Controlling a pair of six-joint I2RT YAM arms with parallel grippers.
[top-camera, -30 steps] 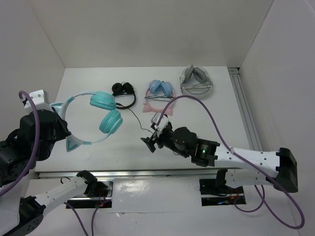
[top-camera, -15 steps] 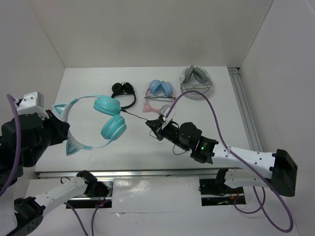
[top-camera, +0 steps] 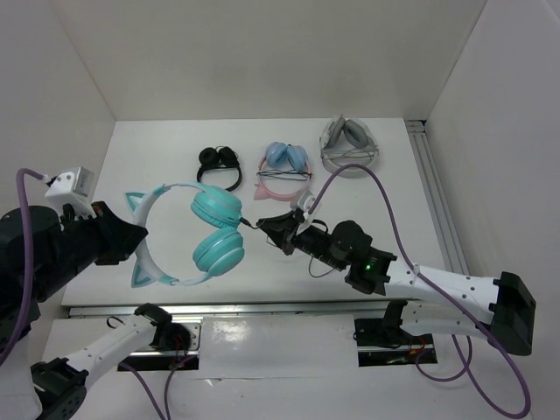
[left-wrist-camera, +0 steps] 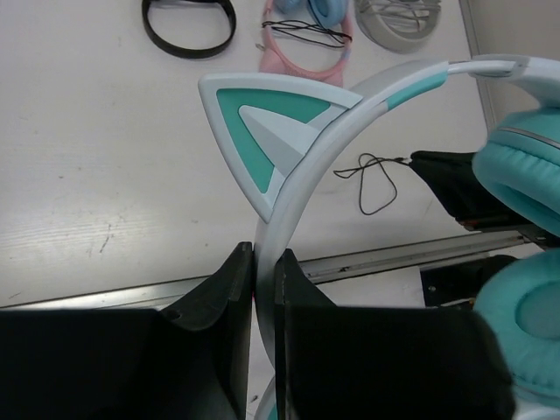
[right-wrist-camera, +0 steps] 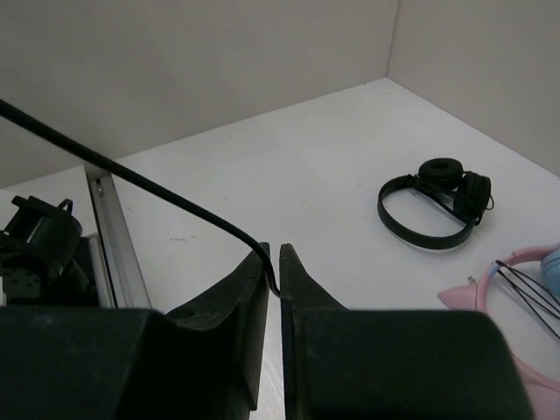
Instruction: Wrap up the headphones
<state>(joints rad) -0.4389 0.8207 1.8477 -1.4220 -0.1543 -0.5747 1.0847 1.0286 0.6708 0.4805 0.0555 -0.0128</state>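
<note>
The left claw (top-camera: 133, 236) is clamped shut on the headband (left-wrist-camera: 302, 188) of the headphones (top-camera: 217, 207). Its two black fingers (left-wrist-camera: 223, 289) pinch the white-and-teal band just below one cat ear (left-wrist-camera: 262, 131). The headphones are held up over the near left part of the table (top-camera: 157, 149), with the band to the left and the two teal cups (top-camera: 219, 250) to the right, one farther and one nearer.

The right claw (top-camera: 269, 227) sits at mid-table, just right of the cups, and is closed on the thin black cable (right-wrist-camera: 131, 178). In its wrist view the cable slants in from the left and ends between the nearly touching fingers (right-wrist-camera: 249, 297). From above, a short run of cable spans the gap between the cups and that claw. The left wrist view shows a loose loop of cable beside the right claw; whether it rests on the table I cannot tell.

Along the far side lie three other pairs in a row, well apart from both claws: a black pair (top-camera: 219, 166) on the left, a pink pair (top-camera: 282, 171) in the middle and a grey pair (top-camera: 350, 147) on the right
</note>
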